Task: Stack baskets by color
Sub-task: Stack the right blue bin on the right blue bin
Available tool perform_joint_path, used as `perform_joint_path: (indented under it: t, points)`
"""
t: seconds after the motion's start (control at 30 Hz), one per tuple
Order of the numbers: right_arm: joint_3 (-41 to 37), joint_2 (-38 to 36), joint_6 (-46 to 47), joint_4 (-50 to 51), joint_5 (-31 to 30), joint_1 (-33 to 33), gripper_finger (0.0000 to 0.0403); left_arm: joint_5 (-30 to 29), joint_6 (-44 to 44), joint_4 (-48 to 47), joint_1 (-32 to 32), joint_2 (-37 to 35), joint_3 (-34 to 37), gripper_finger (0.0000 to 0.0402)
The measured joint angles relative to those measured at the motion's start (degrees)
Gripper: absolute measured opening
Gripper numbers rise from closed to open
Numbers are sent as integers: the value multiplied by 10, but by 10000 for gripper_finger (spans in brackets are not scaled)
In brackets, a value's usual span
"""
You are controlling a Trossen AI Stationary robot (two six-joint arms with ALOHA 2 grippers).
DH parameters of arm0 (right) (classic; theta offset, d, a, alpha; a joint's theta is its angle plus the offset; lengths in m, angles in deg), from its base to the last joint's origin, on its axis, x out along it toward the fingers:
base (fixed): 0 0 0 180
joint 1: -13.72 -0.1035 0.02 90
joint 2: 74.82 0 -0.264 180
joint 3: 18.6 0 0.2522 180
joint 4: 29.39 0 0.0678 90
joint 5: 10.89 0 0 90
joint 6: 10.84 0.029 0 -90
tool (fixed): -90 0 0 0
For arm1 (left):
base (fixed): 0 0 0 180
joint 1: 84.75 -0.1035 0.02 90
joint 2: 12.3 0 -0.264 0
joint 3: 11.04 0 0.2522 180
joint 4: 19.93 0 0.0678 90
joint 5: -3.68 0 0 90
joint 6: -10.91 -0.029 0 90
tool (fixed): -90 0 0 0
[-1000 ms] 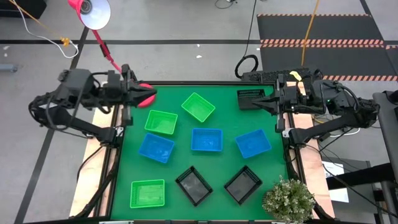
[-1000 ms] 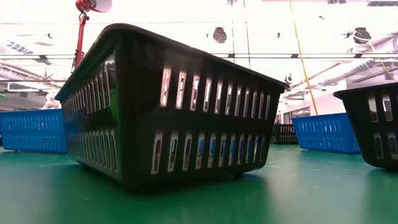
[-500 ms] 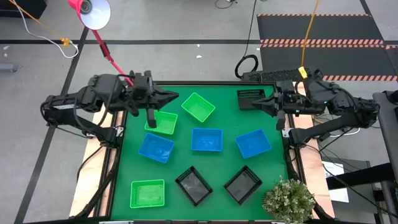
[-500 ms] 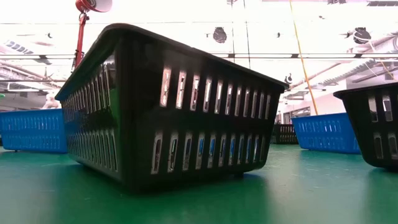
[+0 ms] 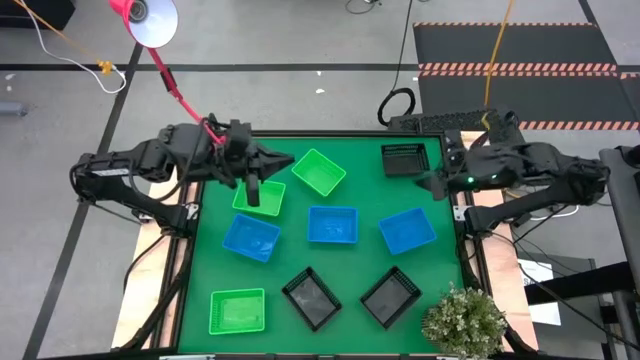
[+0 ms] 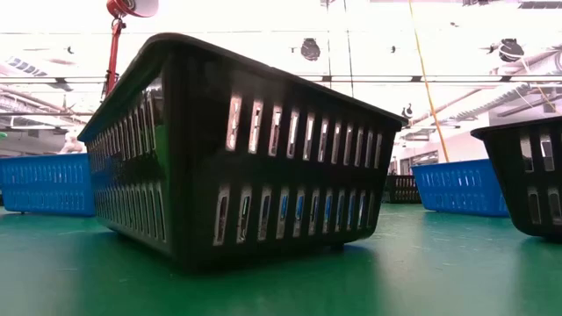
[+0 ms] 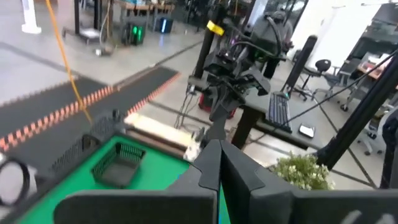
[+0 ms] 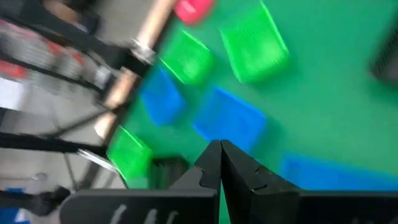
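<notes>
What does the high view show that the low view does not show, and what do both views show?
Only the high view shows the three green baskets, the plant and both arms, with the left gripper above the table's far left part and the right gripper at the right edge, both shut. Only the low view shows the room's ceiling. Both show black baskets, blue baskets and the red lamp.

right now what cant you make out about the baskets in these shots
- Low view: the near black basket blocks most of the table; no green basket shows.
- High view: the left gripper hangs over one green basket, covering part of it.
- Right wrist view: motion blur; basket perforations unreadable.
- Left wrist view: only the far black basket and slivers of blue basket show.
</notes>
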State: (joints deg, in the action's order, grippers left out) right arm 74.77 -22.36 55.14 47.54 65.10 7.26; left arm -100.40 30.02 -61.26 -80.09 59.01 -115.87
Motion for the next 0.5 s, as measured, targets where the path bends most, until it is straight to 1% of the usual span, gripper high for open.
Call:
perform_joint_path:
  t: [0.07, 0.23, 0.37, 0.5]
  points:
    - [0, 13, 26, 38, 23, 0, 0, 0, 30, -20, 5, 0, 0, 8]
    - [0, 47, 31, 109, 53, 11, 0, 1, 79, -63, 24, 0, 0, 8]
    - [0, 70, -19, 164, 94, 42, 5, 1, 85, -99, 36, 0, 0, 8]
    - [-1, 99, -45, 230, 128, 80, 27, 0, 95, -111, 37, 0, 0, 8]
